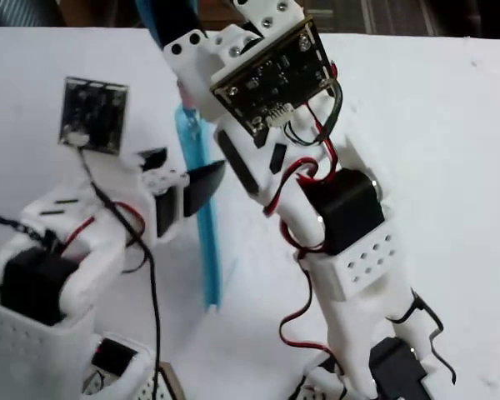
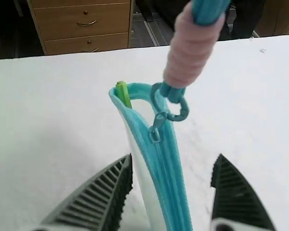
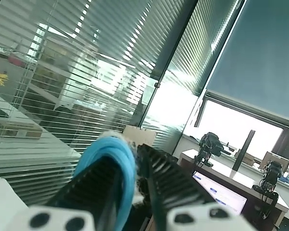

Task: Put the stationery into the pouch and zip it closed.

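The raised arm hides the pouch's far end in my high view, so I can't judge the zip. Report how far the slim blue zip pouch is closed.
Observer: Not fully. On the slim blue zip pouch, the teal slider sits short of the far end, so the mouth is open there.
Operator: Say what is in that gap.
Observer: A green pen tip pokes out of it.
Operator: Tell me what the right arm has hold of.
Observer: The right claw is shut on a blue cord, pointing up away from the table.
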